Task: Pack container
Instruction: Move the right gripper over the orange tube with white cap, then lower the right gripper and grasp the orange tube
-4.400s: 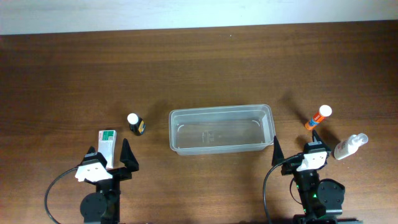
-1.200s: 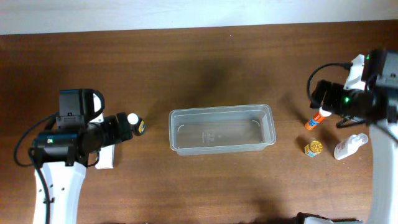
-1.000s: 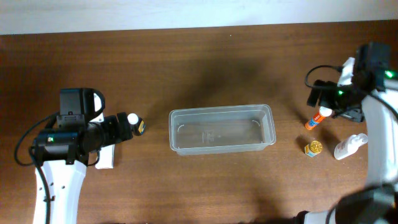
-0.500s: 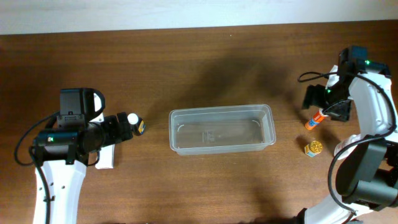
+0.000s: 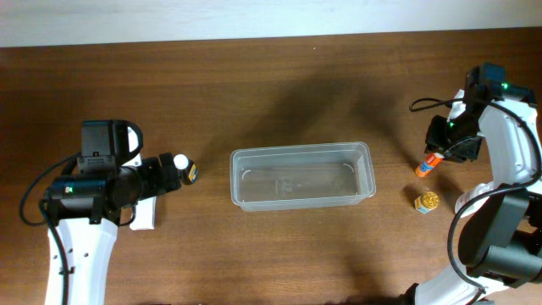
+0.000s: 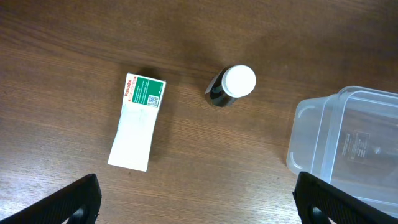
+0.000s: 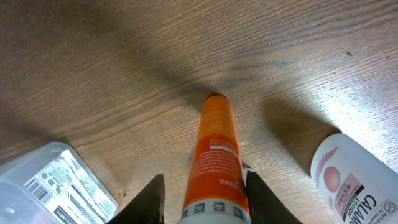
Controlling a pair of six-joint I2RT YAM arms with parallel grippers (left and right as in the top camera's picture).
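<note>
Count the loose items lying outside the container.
5: dark bottle and white box left of the container; orange tube, gold-lidded jar and white lotion bottle right of it. More may be hidden.

Container (image 5: 301, 149): clear tub, upright, open-topped, empty.
Colourless plastic, rectangular, rounded corners, rimmed, shallow; sits mid-way across the brown wooden table (image 5: 254, 85), long side running left to right, faint printed marking on base.

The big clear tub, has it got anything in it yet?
Empty. Through the container you see only its bare bottom; the white-capped bottle and the orange tube are outside it, on the table.
</note>
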